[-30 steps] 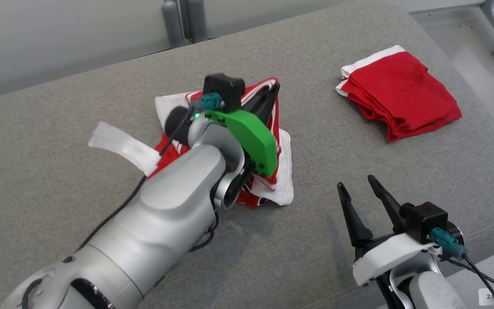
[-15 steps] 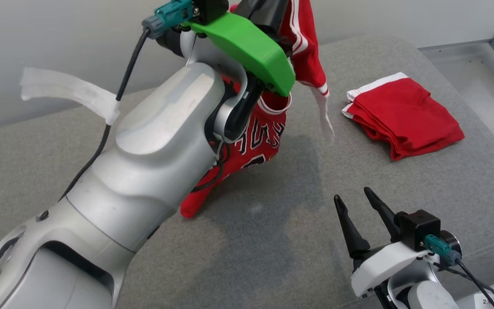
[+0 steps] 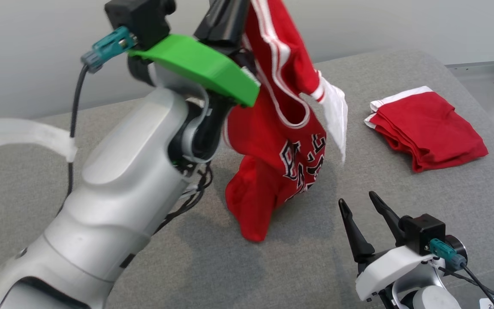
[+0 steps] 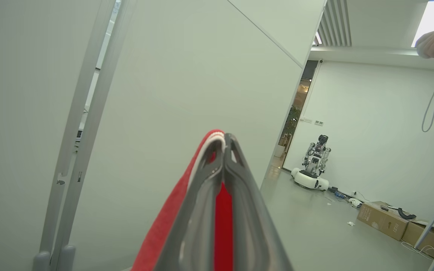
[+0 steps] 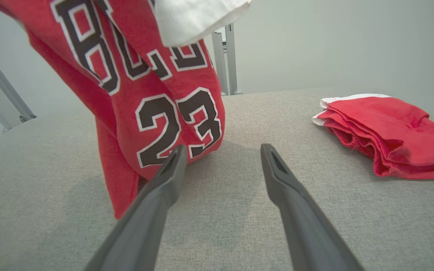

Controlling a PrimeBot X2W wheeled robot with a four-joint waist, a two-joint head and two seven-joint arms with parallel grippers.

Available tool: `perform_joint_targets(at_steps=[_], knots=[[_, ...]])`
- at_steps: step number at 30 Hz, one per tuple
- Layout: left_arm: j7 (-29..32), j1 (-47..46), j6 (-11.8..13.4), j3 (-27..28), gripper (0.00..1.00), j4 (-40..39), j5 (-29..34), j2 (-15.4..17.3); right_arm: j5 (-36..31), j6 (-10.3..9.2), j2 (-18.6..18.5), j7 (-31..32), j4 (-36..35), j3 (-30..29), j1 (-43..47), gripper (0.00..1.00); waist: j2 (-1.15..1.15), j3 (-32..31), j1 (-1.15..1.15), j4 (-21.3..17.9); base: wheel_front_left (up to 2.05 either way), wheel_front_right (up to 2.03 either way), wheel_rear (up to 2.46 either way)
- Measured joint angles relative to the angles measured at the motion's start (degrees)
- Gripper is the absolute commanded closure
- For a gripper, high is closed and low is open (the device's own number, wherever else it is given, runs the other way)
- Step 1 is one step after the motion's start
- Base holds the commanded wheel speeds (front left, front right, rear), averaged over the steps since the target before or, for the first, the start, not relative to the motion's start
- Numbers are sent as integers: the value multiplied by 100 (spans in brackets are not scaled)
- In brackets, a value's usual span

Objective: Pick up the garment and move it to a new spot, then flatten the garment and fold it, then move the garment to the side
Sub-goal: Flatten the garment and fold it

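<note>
We lose the jersey's (image 3: 281, 141) upper end past the head view's top edge, along with the tips of the left gripper (image 4: 225, 141) pinching it. Its chest lettering is partly hidden in folds. The distant robot (image 4: 313, 165) is too small for detail.

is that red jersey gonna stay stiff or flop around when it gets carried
Probably very floppy: the red jersey hangs in loose folds from the shut left gripper, lower end down by the grey cushion. Likely light, since one pinch carries it. It may swing and land bunched.
</note>
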Motion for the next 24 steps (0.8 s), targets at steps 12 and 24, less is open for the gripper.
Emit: perform_joint_targets(at_steps=[12, 24], knots=[[-22, 1983, 641, 584, 100, 439, 88, 1464, -24, 0, 1, 15, -99, -147, 20, 0, 0, 207, 0, 451, 0, 0, 0], [-34, 2813, 1140, 1310, 6, 1282, 526, 1833, -43, 0, 1, 45, -122, -119, -24, 0, 0, 365, 0, 581, 0, 0, 0]])
